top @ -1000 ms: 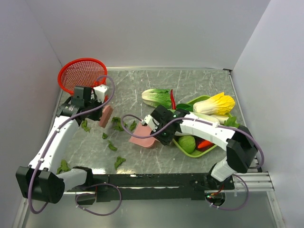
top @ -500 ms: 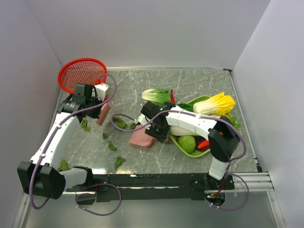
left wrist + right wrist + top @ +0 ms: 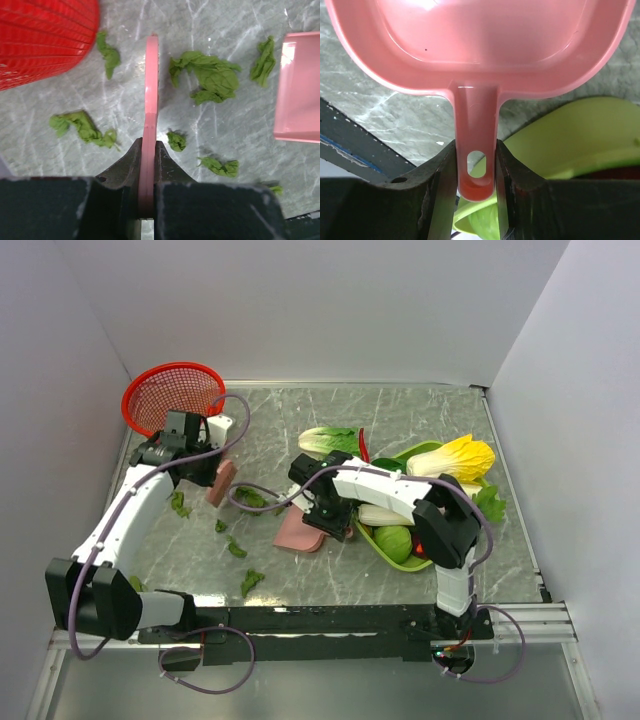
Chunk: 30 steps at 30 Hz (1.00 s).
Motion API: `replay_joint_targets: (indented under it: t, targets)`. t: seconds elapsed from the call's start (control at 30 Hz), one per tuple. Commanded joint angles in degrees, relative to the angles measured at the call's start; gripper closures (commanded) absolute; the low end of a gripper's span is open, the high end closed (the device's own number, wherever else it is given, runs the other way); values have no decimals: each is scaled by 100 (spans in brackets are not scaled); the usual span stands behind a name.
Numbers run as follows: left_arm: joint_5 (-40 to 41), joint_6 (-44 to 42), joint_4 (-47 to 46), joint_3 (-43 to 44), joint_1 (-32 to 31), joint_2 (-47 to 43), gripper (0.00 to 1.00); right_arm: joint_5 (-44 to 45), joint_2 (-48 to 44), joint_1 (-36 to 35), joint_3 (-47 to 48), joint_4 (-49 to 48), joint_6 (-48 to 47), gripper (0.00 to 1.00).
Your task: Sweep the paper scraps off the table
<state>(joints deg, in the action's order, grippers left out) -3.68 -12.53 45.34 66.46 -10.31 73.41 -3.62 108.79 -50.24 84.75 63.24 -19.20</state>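
Several dark green paper scraps (image 3: 236, 549) lie on the left half of the marbled table (image 3: 420, 410); the left wrist view shows a large crumpled one (image 3: 210, 77) and smaller bits (image 3: 85, 127). My left gripper (image 3: 203, 462) (image 3: 148, 145) is shut on a thin pink scraper (image 3: 222, 482) (image 3: 150, 95), held edge-on above the scraps. My right gripper (image 3: 325, 512) (image 3: 476, 150) is shut on the handle of the pink dustpan (image 3: 298, 532) (image 3: 480, 45), which rests low at the table's middle, right of the scraps. The pan's edge (image 3: 300, 90) shows in the left wrist view.
A red mesh basket (image 3: 170, 395) (image 3: 40, 35) stands at the far left corner. A lime green tray (image 3: 415, 450) (image 3: 580, 140) with toy vegetables sits right of the dustpan. A pale cabbage (image 3: 330, 443) and a red chili (image 3: 363, 448) lie beside it.
My right arm has folded in toward the left, lowering the dustpan slightly. My left wrist has drawn a little toward the basket, with the scraper nearly where it was.
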Motion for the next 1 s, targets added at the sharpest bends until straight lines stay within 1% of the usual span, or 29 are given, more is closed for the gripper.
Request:
replay_joint_targets:
  t: [0.0, 0.17, 0.33, 0.37, 0.43, 0.5, 0.57, 0.6, 0.67, 0.77, 0.83, 0.9, 0.97]
  targets:
    - [-448, 242, -25, 289, 11, 226, 99, 107, 177, 40, 402, 162, -110, 100]
    - [-844, 541, -157, 157, 11, 428, 99, 124, 423, 32, 656, 118, -84, 100]
    - [-1722, 839, -341, 113, 11, 701, 99, 160, 669, 32, 1034, 136, -189, 100]
    - [-2176, 901, -351, 139, 11, 806, 99, 160, 704, 32, 1087, 144, -198, 100]
    - [-2714, 1007, -290, 253, 11, 920, 99, 151, 784, 40, 1201, 145, -180, 100]
    - [-3557, 1200, -149, 446, 37, 1096, 99, 168, 801, 32, 1245, 101, -172, 100]
    - [-4224, 1481, -139, 465, 99, 1097, 99, 125, 775, 32, 1254, 74, -145, 100]
    - [-4281, 1630, -192, 447, 177, 1053, 99, 116, 749, 40, 1228, 57, -154, 100]
    - [-4115, 1763, -271, 421, 257, 913, 99, 116, 705, 40, 1176, 30, -154, 100]
    - [-3649, 1702, -18, 570, 502, 746, 99, 133, 469, 58, 886, -110, -242, 100]
    - [-3289, 1859, 27, 623, 775, 562, 99, 98, 275, 136, 553, -347, -242, 100]
    - [-3366, 1799, 334, 824, 1125, 456, 99, 10, -111, 198, 141, -741, -268, 100]
    - [-3323, 1580, 659, 1131, 1241, 333, 99, 45, -427, 225, -202, -971, -426, 100]
